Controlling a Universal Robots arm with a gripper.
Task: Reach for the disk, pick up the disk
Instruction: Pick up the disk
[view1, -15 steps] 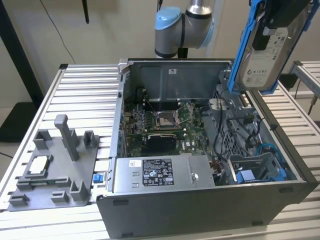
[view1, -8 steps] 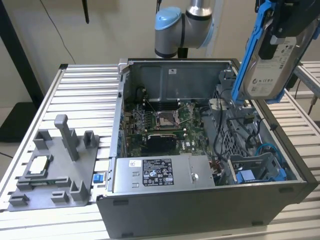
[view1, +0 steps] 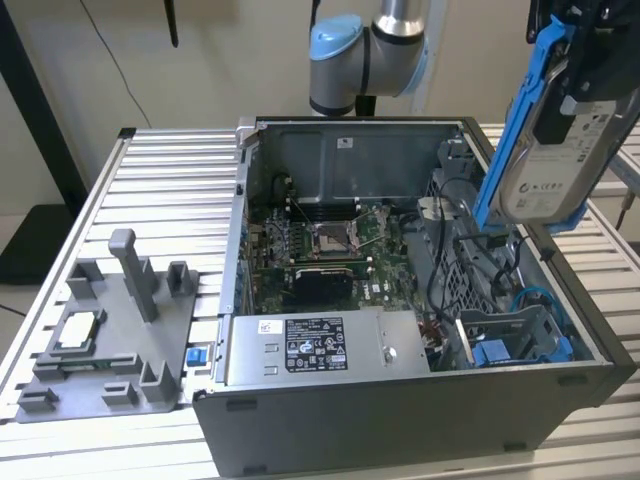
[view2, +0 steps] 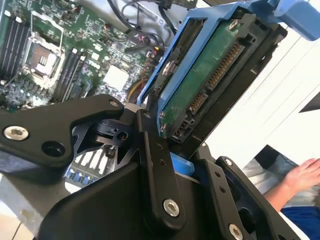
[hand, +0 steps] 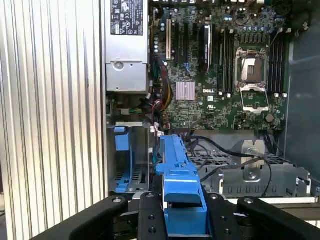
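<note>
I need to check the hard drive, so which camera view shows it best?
The exterior view: the hard drive hangs above the computer case, label and blue frame visible, held by the end effector. The second wrist view shows its green circuit-board underside; the first wrist view its blue frame edge-on.

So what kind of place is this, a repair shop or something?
Probably a robot lab bench for computer assembly work: an open computer case sits on a slatted aluminium table, a grey parts fixture lies beside it, and the gripper holds the disk above.
</note>
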